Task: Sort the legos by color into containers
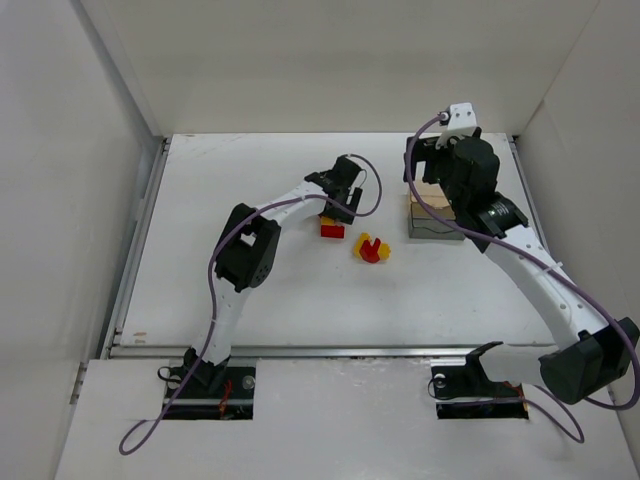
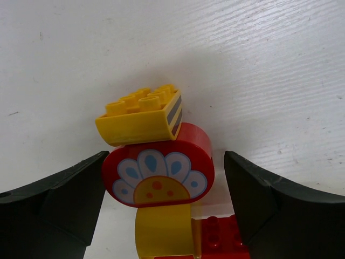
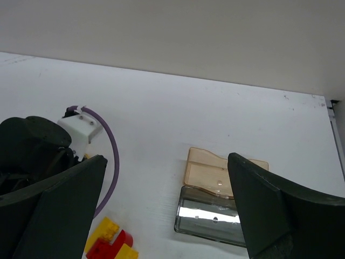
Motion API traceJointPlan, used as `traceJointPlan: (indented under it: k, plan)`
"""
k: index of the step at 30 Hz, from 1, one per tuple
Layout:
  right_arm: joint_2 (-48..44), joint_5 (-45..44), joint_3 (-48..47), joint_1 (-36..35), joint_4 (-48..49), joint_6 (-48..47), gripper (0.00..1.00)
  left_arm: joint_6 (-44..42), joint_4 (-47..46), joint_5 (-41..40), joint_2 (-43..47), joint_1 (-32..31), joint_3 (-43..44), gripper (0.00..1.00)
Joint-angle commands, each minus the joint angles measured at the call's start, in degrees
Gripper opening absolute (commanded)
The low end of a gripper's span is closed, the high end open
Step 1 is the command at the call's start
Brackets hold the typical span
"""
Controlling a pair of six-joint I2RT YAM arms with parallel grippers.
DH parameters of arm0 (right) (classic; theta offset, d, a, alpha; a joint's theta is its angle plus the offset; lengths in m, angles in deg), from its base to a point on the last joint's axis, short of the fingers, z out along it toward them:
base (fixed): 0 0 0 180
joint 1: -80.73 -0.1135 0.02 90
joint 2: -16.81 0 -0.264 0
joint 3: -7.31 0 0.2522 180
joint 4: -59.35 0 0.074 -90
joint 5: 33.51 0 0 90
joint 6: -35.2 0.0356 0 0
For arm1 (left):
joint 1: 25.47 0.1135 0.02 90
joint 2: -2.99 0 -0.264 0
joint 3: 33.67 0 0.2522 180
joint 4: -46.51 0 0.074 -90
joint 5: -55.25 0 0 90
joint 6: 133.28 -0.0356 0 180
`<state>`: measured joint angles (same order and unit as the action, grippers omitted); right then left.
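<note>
A red-and-yellow lego clump (image 1: 332, 228) lies under my left gripper (image 1: 335, 198). In the left wrist view the open left gripper (image 2: 165, 167) straddles this clump's red rounded flower piece (image 2: 158, 171). A yellow brick (image 2: 141, 114) lies just beyond that piece, and a red brick (image 2: 223, 240) lies near the right finger. A second clump (image 1: 371, 248) lies alone; it also shows in the right wrist view (image 3: 110, 244). My right gripper (image 1: 440, 170) hovers open and empty (image 3: 167, 210) above the beige tub (image 3: 223, 172) and grey tub (image 3: 215, 216). Both tubs look empty.
White walls enclose the table on the left, back and right. The tubs (image 1: 432, 222) sit at the right near the back, partly under the right arm. The left arm's purple cable (image 3: 110, 162) loops near the second clump.
</note>
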<state>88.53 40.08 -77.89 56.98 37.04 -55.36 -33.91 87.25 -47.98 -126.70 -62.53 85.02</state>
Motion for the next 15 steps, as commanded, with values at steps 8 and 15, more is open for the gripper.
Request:
traceJointPlan:
  k: [8,15]
  plan:
    - [-1.5,0.8,0.0,-1.0,1.7,1.3,1.0,1.0,-1.4,0.6,-0.9,0.3,2.9,0.72]
    - [-1.0,0.8,0.0,-1.6,1.7,1.3,1.0,1.2,-0.9,0.7,-1.5,0.9,3.4,0.58]
